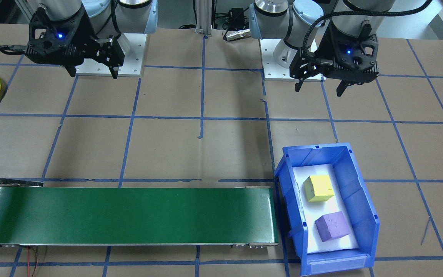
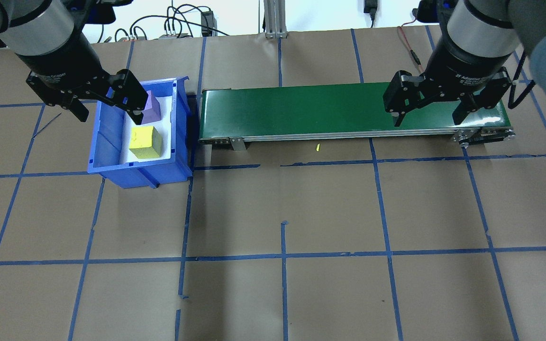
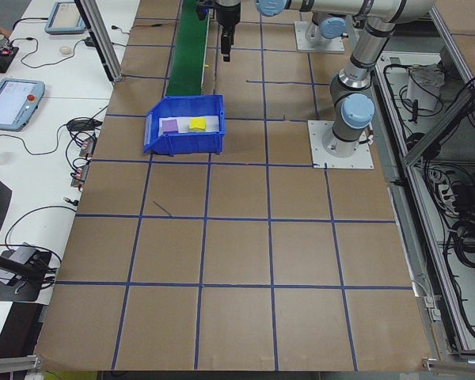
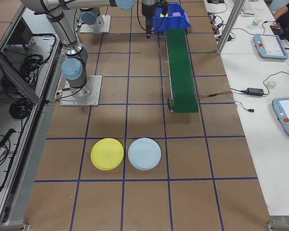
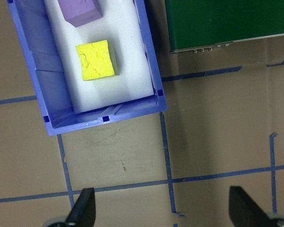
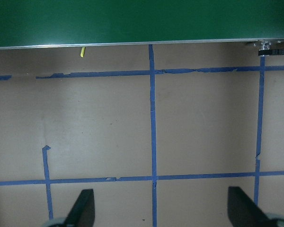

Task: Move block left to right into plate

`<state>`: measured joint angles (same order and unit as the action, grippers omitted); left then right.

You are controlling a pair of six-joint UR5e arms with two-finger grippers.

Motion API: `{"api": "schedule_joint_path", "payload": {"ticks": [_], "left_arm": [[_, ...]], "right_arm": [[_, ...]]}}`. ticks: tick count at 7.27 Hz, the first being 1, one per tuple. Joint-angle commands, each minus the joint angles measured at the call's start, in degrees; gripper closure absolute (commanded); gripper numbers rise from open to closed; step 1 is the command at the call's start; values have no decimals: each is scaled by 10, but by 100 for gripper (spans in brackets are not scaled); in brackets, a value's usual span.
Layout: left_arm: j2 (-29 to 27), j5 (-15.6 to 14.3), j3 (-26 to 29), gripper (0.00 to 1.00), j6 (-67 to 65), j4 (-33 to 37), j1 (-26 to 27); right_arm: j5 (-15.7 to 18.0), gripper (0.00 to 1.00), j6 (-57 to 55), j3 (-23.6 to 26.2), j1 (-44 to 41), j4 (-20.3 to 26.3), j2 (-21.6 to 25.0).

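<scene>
Both sets of jaws, left gripper (image 2: 107,102) and right gripper (image 2: 429,106), are hanging open and empty. 2 blocks, yellow block (image 1: 318,188) and purple block (image 1: 332,226), are sitting in the bin (image 1: 360,200); its walls are risking a clipped finger. The plate (image 4: 107,154) is lying near the bench's right end.

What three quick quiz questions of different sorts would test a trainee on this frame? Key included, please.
1. True or false: the yellow foam cube and the purple foam cube both lie inside the blue plastic bin.
2. Multiple choice: the long green conveyor belt carries A) a cube, B) a plate, C) nothing.
3. Fill in: the left tool and the right tool both have their jaws ____.

Key:
1. True; neither is gripped.
2. C.
3. Open. The round yellow plastic plate sits on the table beside a round pale blue plate, beyond the belt's far end.
</scene>
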<state>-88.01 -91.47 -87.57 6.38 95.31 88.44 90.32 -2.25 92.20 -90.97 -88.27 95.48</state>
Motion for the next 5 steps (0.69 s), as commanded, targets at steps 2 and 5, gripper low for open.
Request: {"api": "schedule_joint_path", "payload": {"ticks": [2,5], "left_arm": [[-1,-10,0,0,-17,7,0],[-12,-2,-9,0,-18,-29,-10]], "right_arm": [[1,0,0,2,0,-7,2],[0,0,-1,4,0,-8,1]]}}
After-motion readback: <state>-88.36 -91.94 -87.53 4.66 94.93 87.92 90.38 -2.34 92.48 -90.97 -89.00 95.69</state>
